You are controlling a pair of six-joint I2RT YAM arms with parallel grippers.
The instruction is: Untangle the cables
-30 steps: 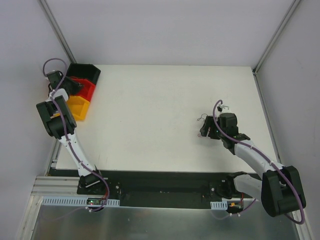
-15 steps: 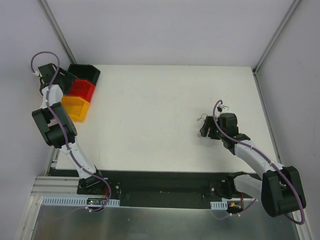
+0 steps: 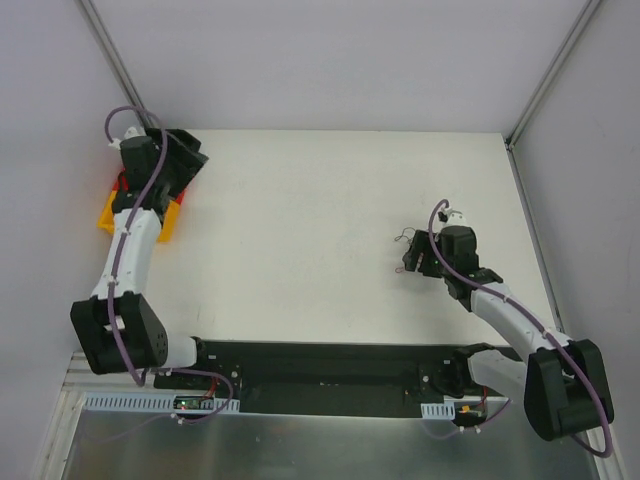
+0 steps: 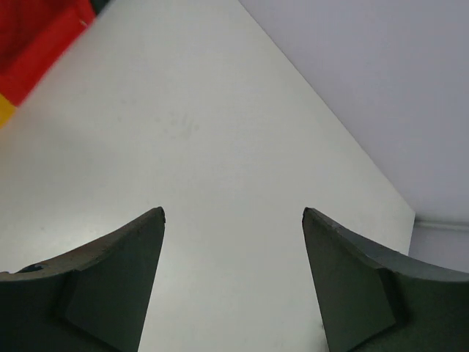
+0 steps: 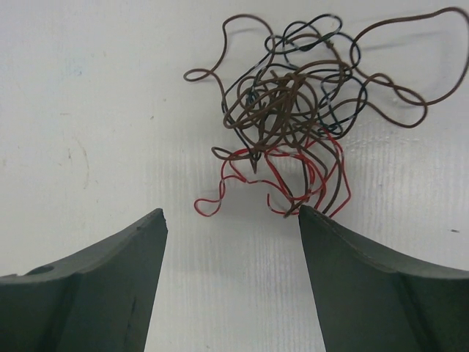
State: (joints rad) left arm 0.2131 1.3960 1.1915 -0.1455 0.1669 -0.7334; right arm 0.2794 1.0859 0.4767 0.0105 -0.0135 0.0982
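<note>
While the right claw [image 5: 233, 213] hangs spread wide beside the wire tangle [image 5: 289, 110], pinch one loose red loop [image 5: 221, 188] at its rim; the left claw [image 4: 233, 211] gapes empty.

The white table [image 3: 320, 230] fills most of the overhead view. It's matte, and up close the wrist views show a few faint scuffs on it. At the far left corner there's a row of small bins. The black bin [image 3: 196, 152] sits furthest back, the red bin [image 3: 121, 183] is next with just a sliver showing, and the yellow bin [image 3: 108, 214] is nearest. Plain grey walls [image 3: 330, 60] close in three sides. An aluminium post [image 3: 110, 60] slants in on the left and a second post [image 3: 556, 70] on the right. A black plate [image 3: 330, 362] runs along the near edge. Below that there's a brushed metal sheet [image 3: 320, 450] with a white slotted strip [image 3: 130, 402] on it.
</note>
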